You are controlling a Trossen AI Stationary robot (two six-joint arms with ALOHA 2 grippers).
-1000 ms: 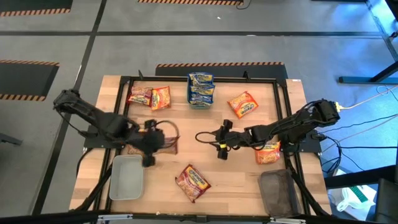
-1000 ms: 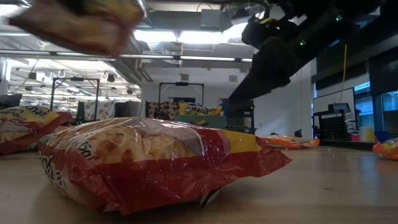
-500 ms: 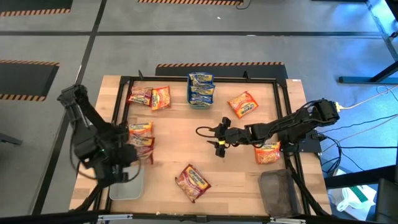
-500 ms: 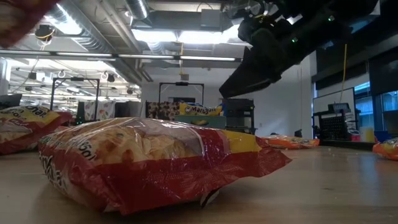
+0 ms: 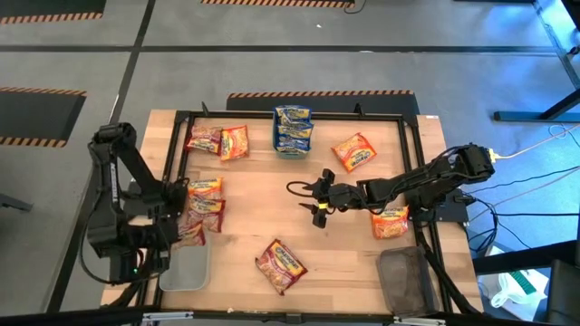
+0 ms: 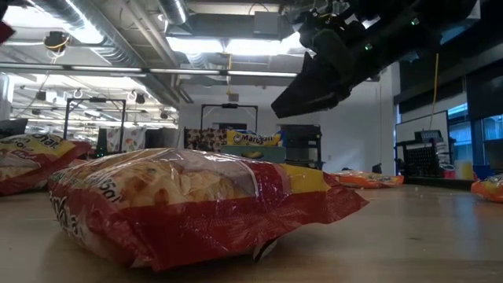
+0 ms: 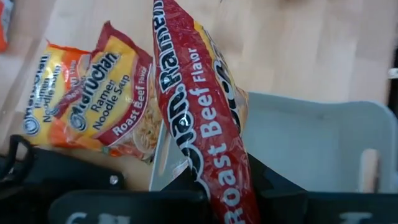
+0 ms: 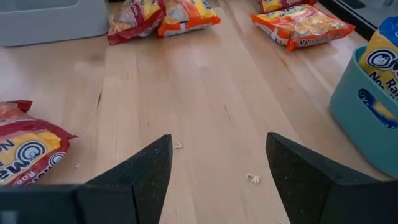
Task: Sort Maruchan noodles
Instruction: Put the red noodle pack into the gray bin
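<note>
Start at your left: the left gripper [image 5: 186, 237] is clamped on a red Roast Beef packet [image 7: 202, 118], held above the near-left part of the table [image 5: 272, 217], over the edge of the grey tray [image 7: 311, 143]; just beside it an orange packet and another roast beef packet [image 5: 205, 200] lie on the wood, one partly over the other. Along the far edge you have a red and an orange packet [image 5: 217, 141] side by side; then the teal bin [image 5: 293, 142] holding blue-and-yellow packets. Near the front centre a red packet [image 5: 280, 265] lies alone. Moving right, the right gripper [image 5: 319, 201] hovers over bare wood mid-table, jaws spread and holding nothing; beyond it an orange packet [image 5: 353, 151] lies toward the far right, another orange one [image 5: 391, 221] sits under the right arm, and a dark tray [image 5: 405, 279] rests at the near-right corner.
</note>
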